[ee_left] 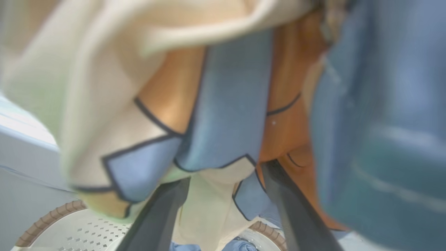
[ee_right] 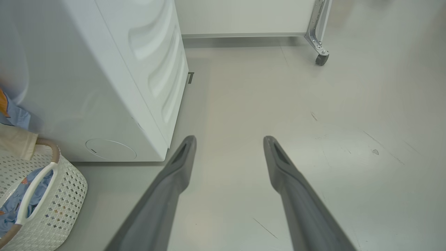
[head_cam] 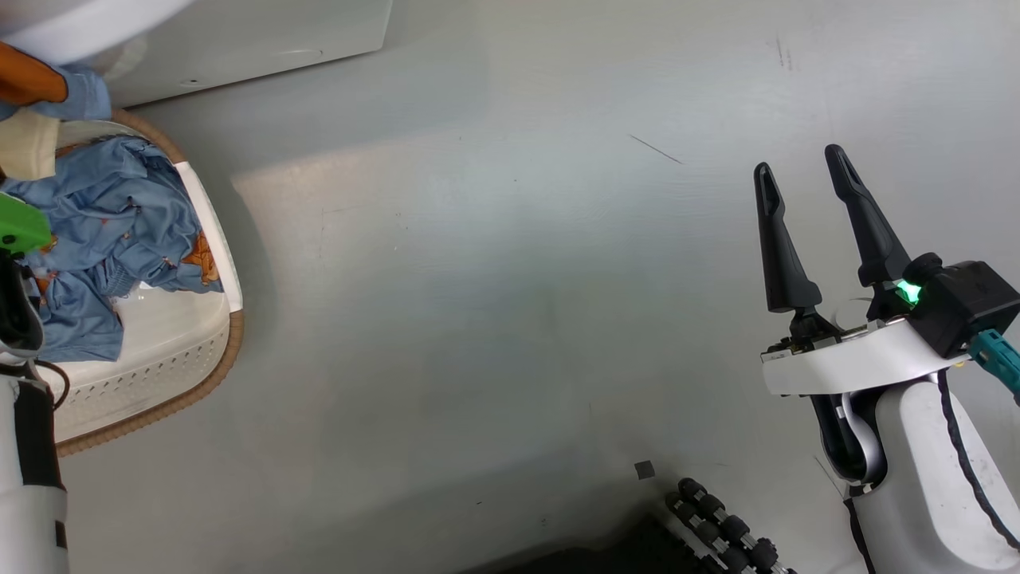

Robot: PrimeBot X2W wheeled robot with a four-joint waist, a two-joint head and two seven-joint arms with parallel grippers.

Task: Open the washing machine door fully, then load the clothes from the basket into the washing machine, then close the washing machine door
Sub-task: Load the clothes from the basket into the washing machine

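Note:
The basket [head_cam: 203, 351] stands on the floor at the left, before the white washing machine [head_cam: 263, 40]; its door is out of view. Light blue printed clothes [head_cam: 111, 215] lie heaped in it. In the left wrist view a fold of blue, orange and cream clothes [ee_left: 226, 104] hangs close before the lens. My left gripper [ee_left: 227, 170] is open, with fabric between and above its fingers and the basket [ee_left: 52, 216] below. My right gripper [head_cam: 799, 162] hovers open above bare floor at the right. The right wrist view shows this gripper [ee_right: 230, 139], the machine [ee_right: 104, 87] and the basket [ee_right: 66, 195].
A white panel on a metal leg with a caster [ee_right: 321, 57] stands behind the machine. The rollers of my base [head_cam: 725, 526] show at the bottom, with a small dark square [head_cam: 644, 469] on the grey floor beside them. Open floor stretches between the basket and my right arm.

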